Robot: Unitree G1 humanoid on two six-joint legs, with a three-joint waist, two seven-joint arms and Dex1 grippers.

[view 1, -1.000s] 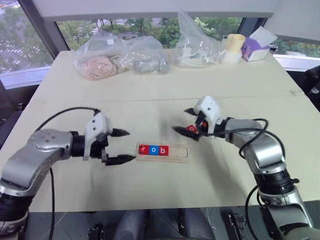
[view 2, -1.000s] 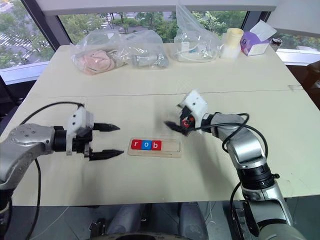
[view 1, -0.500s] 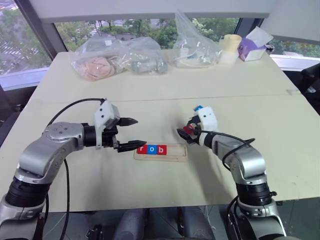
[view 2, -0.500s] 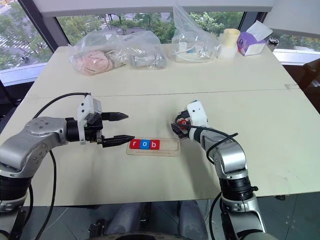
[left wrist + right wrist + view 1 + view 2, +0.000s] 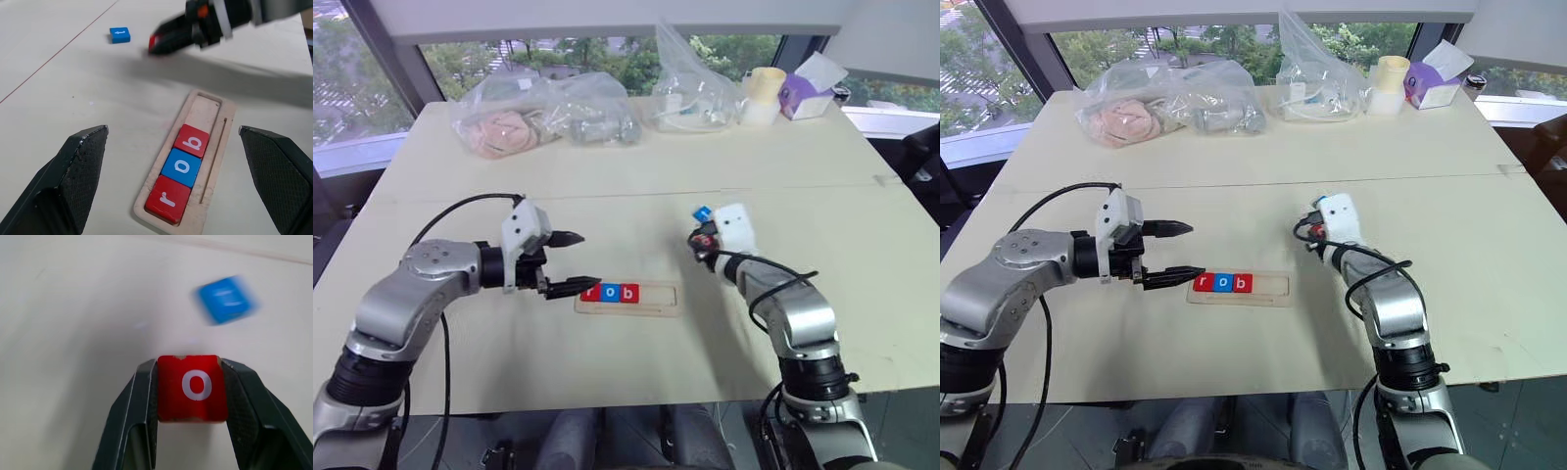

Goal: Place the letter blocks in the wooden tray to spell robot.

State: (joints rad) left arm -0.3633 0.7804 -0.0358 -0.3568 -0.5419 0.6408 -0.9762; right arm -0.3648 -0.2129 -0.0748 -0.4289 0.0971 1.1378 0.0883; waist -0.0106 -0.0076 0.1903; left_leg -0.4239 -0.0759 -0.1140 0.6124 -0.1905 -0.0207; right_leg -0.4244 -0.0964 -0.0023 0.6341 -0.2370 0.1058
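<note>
Gripping the red o block [image 5: 192, 387] between both black fingers, my right gripper [image 5: 192, 396] has the tile pinched squarely by its two side edges in the right wrist view, the white letter facing up at me, with the blue block [image 5: 226, 299] lying loose on the table [image 5: 73, 308] just beyond it. From the left wrist view, my left gripper [image 5: 181, 171] stands wide open and empty, its fingers either side of the wooden tray [image 5: 215, 147], which holds a red r [image 5: 167, 199], a blue o [image 5: 182, 167] and a red b [image 5: 191, 140] packed at the near end, leaving the far part of the recess bare; the right gripper hangs above the table past the tray's bare end, near the blue block. In the head views, the tray [image 5: 661, 304] lies between my two arms, my left gripper [image 5: 576, 261] just beside its filled end and my right gripper [image 5: 702, 240] off to the other side, apart from it, the blue tile [image 5: 702, 211] close behind. My worry is the fit: the recess looks barely wider than a tile, so if I bring the o down tilted or off line it could catch on the rim, nudge the b, or shift the unheld tray. A grip on thin edges could also let the tile twist or slip in transit.
</note>
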